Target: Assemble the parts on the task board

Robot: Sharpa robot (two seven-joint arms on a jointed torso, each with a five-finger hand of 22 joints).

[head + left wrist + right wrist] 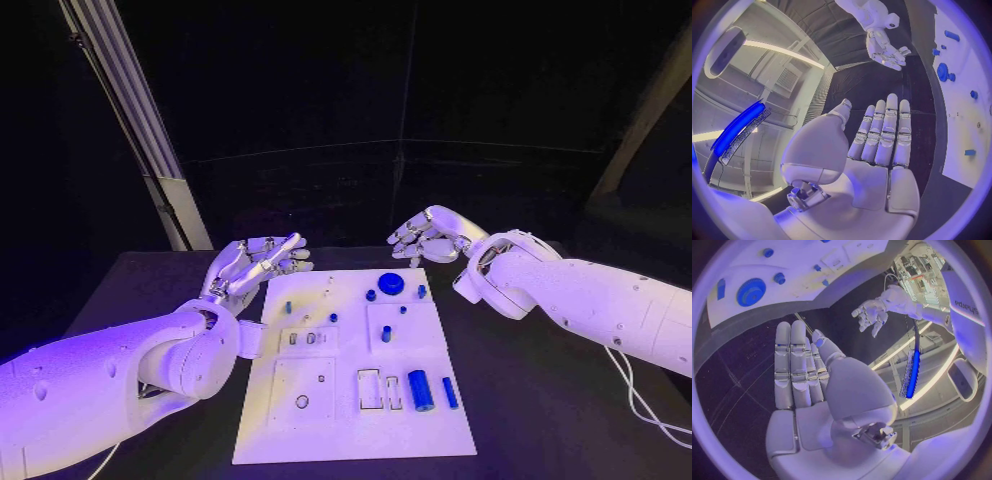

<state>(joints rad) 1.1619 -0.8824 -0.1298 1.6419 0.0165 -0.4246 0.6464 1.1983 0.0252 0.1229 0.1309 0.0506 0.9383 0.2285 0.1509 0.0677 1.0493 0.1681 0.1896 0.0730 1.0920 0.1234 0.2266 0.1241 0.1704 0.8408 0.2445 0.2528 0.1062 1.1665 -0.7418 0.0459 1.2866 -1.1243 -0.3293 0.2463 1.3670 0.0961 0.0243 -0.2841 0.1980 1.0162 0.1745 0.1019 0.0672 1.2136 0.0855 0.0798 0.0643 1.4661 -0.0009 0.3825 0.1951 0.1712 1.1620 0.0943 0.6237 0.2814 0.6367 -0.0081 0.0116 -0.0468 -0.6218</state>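
Both the left hand (pixel 257 262) and the right hand (pixel 428 236) hover open and empty off the task board's (pixel 346 432) far corners, the right hand nearer the round blue part (pixel 391 283).

Setting: robotics lab. Evidence: black bench (pixel 548 400), dark curtain backdrop (pixel 433 100), aluminium frame post (pixel 137 120), ceiling strip lights (pixel 786 52).

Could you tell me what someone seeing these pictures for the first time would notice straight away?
The white task board lies in the middle of the black table, dotted with small blue parts, the largest a round blue disc near its far edge and a blue cylinder lying nearer the robot. Both hands hover empty at the far corners: the left hand and the right hand, fingers apart.
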